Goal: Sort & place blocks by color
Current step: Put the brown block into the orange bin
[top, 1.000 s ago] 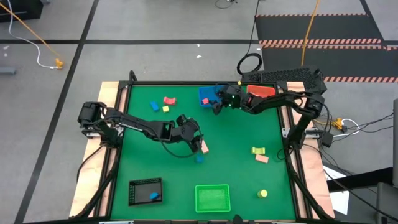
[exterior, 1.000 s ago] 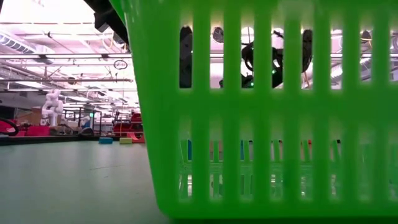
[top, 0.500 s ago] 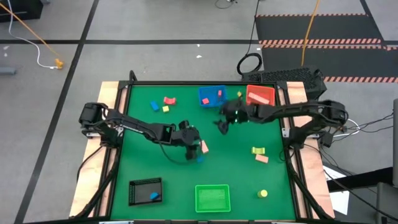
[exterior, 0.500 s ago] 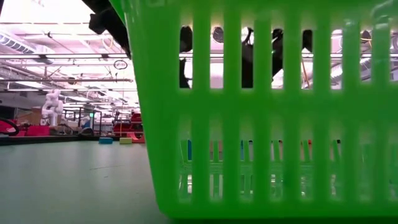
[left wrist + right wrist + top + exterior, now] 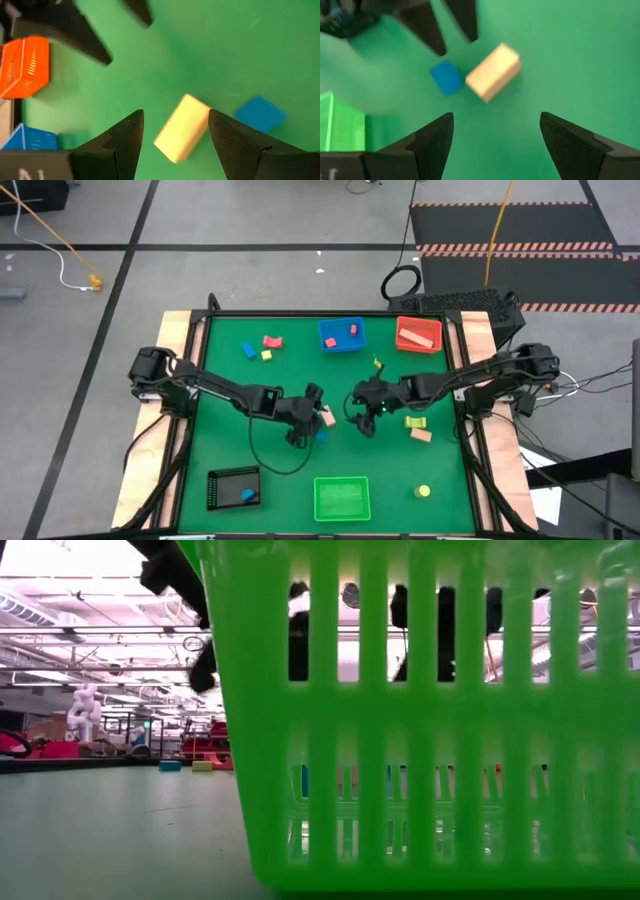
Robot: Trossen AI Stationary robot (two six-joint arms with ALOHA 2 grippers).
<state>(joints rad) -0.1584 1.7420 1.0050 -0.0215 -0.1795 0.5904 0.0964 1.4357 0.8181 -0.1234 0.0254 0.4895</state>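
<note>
A tan block (image 5: 326,417) lies flat mid-table, with a small blue block (image 5: 320,434) just to its near side. My left gripper (image 5: 308,408) is open and hovers over the tan block (image 5: 182,128), which shows between its two fingers. The blue block (image 5: 260,113) lies outside them. My right gripper (image 5: 362,417) is open, just to the right of the pair, facing the tan block (image 5: 493,71) and the blue block (image 5: 446,77). Other blocks lie loose: pink (image 5: 271,340), blue (image 5: 248,350), yellow (image 5: 267,356), lime (image 5: 416,421), pink-tan (image 5: 421,434) and a yellow cylinder (image 5: 424,491).
The blue tray (image 5: 342,343) with two pink pieces and the red tray (image 5: 418,340) with a tan bar stand at the far edge. The black tray (image 5: 228,478), holding a blue piece, and the green tray (image 5: 342,498) stand at the near edge. The green tray (image 5: 420,740) fills most of the low view.
My right gripper has swung from over the blue tray at the far edge toward the near edge and the table's middle, ending beside the tan block. My left gripper has moved a little toward the near edge, over the tan block. The blocks have stayed put.
</note>
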